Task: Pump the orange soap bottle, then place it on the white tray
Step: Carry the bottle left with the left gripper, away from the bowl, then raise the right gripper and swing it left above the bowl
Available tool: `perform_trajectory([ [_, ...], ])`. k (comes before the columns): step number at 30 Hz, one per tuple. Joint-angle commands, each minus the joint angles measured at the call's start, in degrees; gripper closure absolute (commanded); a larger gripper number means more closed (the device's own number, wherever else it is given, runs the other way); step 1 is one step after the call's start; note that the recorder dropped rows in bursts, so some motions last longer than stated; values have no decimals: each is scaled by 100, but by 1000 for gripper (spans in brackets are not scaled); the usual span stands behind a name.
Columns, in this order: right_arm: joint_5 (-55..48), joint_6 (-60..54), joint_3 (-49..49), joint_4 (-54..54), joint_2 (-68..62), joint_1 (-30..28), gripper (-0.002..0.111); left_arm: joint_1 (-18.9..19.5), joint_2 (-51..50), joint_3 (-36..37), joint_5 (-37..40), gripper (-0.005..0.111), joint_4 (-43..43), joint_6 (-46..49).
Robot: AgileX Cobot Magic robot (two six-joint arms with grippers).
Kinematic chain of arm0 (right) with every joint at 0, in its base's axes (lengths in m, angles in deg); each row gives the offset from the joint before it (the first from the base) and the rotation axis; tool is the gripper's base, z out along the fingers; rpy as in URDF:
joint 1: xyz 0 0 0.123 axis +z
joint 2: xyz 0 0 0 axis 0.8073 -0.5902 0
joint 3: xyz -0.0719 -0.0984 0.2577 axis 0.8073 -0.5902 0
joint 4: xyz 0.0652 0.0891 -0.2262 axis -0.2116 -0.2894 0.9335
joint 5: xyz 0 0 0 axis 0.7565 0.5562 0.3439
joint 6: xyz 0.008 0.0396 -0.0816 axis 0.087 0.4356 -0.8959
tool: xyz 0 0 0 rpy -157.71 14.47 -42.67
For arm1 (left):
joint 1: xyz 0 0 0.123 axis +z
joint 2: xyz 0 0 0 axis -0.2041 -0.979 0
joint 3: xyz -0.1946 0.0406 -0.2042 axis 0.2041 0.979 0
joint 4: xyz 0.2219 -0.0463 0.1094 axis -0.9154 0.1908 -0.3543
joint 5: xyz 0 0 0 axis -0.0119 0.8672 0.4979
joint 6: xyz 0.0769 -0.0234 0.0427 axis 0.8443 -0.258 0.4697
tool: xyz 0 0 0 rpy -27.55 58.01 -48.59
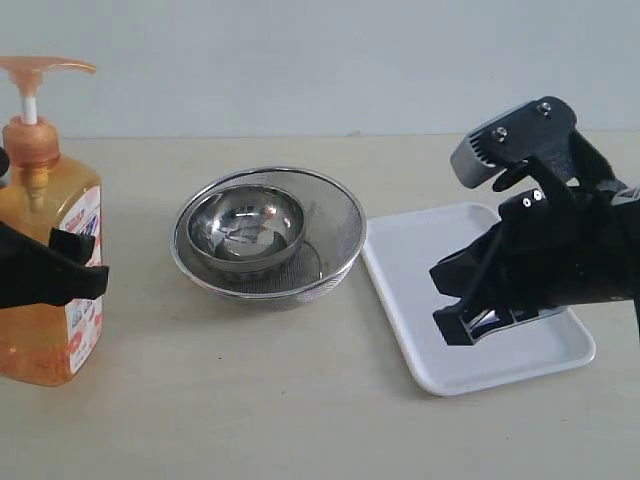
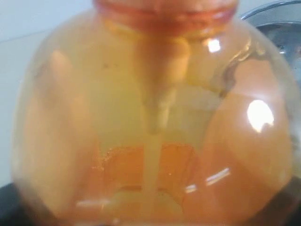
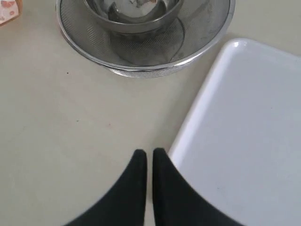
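The orange soap bottle (image 1: 40, 250) stands tall at the far left of the exterior view, its orange pump head (image 1: 45, 68) up on the white stem. My left gripper (image 1: 62, 272) is shut on the bottle's body, one black finger crossing the label. The translucent orange bottle (image 2: 150, 122) fills the left wrist view. The white tray (image 1: 440, 250) lies at the right. Above its near left part hovers my right gripper (image 1: 452, 300), shut with nothing between its tips. In the right wrist view the right gripper (image 3: 149, 153) sits by the tray (image 3: 244, 117) rim.
A round steel bowl nested in a steel mesh bowl (image 1: 268, 235) stands between bottle and tray, close to the tray's left rim. The mesh bowl (image 3: 141, 42) also shows ahead of the right gripper. A corner of the bottle label (image 3: 7, 12) is visible there too.
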Motion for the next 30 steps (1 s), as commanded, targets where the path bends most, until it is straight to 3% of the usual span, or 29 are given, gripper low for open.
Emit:
perform_trajectory([
  [1,75,-64,81,-15,17,2,108,421,-128,-375,-267,102,-265,-75],
  [5,54,-76,383,-15,17,2,108,861,-347,-658,-931,102,-265,-17],
  [13,-31,-159,703,-4,17,2,108,1286,-872,-1129,-1424,102,-265,-4],
  [30,-56,-244,1040,108,12,2,108,1383,-1893,-1946,-1604,102,-265,600],
])
